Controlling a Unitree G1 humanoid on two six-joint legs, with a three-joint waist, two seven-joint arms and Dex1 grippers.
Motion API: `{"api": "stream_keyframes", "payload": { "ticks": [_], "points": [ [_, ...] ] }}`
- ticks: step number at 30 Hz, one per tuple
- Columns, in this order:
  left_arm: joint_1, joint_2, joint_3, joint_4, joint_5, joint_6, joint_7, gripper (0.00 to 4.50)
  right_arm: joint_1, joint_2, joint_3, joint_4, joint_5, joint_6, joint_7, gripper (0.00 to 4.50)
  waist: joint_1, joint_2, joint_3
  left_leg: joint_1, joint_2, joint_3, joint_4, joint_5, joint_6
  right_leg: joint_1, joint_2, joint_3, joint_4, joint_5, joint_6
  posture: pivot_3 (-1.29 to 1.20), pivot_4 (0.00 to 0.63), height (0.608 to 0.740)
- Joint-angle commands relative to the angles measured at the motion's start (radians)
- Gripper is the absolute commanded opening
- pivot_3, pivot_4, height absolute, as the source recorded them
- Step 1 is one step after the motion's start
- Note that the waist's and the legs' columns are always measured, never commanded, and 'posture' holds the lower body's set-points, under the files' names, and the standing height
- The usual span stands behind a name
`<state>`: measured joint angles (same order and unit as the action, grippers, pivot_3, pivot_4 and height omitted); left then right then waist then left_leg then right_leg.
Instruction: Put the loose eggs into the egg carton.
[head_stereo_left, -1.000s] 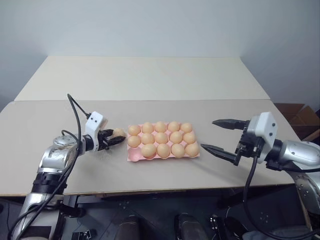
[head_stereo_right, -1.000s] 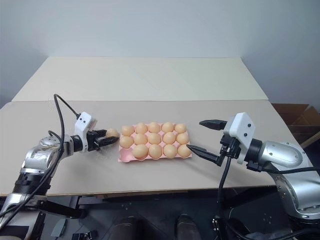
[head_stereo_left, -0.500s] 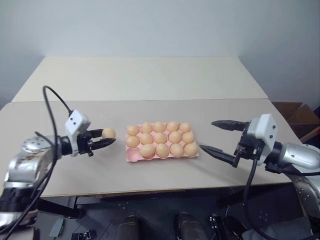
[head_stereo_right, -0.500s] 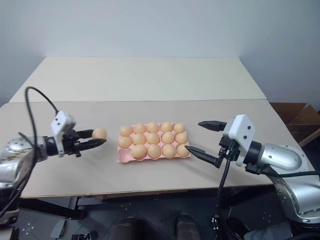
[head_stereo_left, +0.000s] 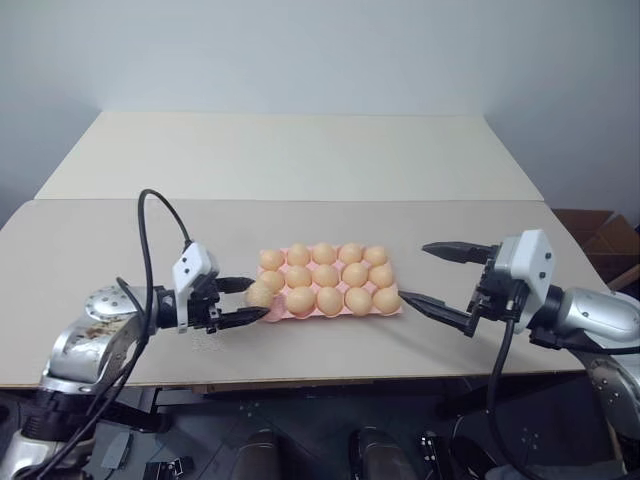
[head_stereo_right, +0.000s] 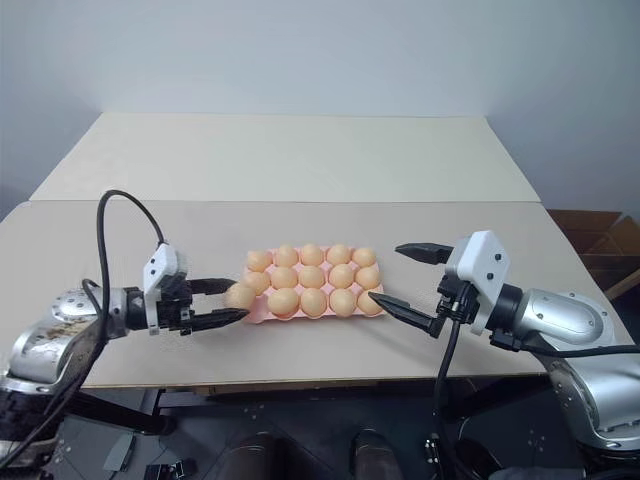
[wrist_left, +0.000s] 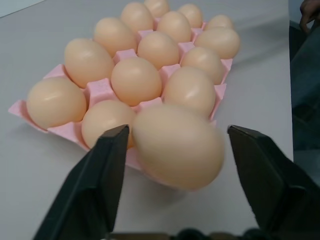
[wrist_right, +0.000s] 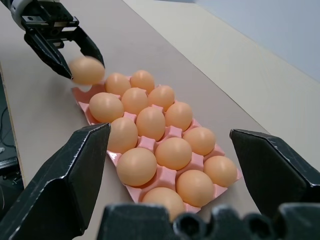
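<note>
Egg (wrist_left: 177, 146) between spread left gripper (head_stereo_left: 243, 301) fingers hides carton (wrist_left: 97, 90) corner cup; contact unclear, long axis crosswise. Right gripper (head_stereo_right: 407, 278) gapes.

Egg (wrist_left: 178, 147) between left pincer (wrist_left: 177, 150) fingers blurred, hiding carton (wrist_left: 100, 90) corner cup

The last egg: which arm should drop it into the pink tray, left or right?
Left. The left gripper has the loose egg between its open fingers, right at the egg carton's nearest corner. The right gripper hangs open and empty at the carton's far end.
</note>
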<state>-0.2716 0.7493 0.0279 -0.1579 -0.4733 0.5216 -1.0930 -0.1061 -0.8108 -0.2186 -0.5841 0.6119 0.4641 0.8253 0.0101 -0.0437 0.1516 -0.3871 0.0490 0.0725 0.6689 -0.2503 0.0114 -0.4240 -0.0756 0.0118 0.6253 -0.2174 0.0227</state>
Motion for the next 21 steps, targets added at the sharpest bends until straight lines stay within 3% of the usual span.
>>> {"api": "stream_keyframes", "payload": {
  "ticks": [1, 6, 11, 17, 21],
  "points": [
    [-0.029, -0.01, -0.013, -0.004, -0.008, -0.022, -0.023, 4.44, -0.009, -0.009, -0.035, -0.04, 0.02, 0.008, -0.012, 4.5, 0.0, 0.0, 0.0, 0.0, 0.0, 0.0, 0.0, 0.0, 0.0, 0.0, 0.0, 0.0, 0.0, 0.0, 0.0, 0.0, 0.15, 0.74],
    [-0.024, 0.023, 0.049, -0.021, -0.03, -0.011, -0.029, 4.44, 0.0, -0.006, -0.042, -0.057, 0.024, 0.019, -0.023, 4.5, -0.004, 0.0, 0.0, 0.0, 0.0, 0.0, 0.0, 0.0, 0.0, 0.0, 0.0, 0.0, 0.0, 0.0, 0.0, 0.0, 0.15, 0.74],
    [0.023, 0.099, 0.188, -0.036, -0.073, -0.009, -0.033, 4.44, 0.003, -0.004, -0.046, -0.067, 0.032, 0.021, -0.024, 4.5, -0.009, 0.0, 0.0, 0.0, 0.001, 0.0, 0.0, 0.0, 0.0, 0.0, 0.0, 0.0, 0.001, 0.0, 0.0, 0.0, 0.15, 0.74],
    [0.197, 0.178, 0.448, -0.017, -0.135, 0.01, -0.069, 4.44, -0.009, -0.021, -0.043, -0.007, 0.019, 0.001, 0.027, 4.5, -0.014, 0.0, 0.0, 0.001, 0.001, 0.0, 0.0, 0.0, 0.0, 0.0, 0.0, 0.0, 0.0, 0.0, 0.0, 0.0, 0.15, 0.74],
    [0.353, 0.169, 0.578, -0.067, -0.163, 0.017, -0.081, 4.44, -0.034, -0.033, -0.038, 0.053, 0.007, -0.01, 0.066, 4.5, -0.019, 0.0, 0.0, 0.001, 0.001, 0.001, 0.0, 0.0, 0.0, 0.0, -0.001, 0.0, 0.0, -0.003, -0.004, 0.0, 0.15, 0.74]
  ]
}}
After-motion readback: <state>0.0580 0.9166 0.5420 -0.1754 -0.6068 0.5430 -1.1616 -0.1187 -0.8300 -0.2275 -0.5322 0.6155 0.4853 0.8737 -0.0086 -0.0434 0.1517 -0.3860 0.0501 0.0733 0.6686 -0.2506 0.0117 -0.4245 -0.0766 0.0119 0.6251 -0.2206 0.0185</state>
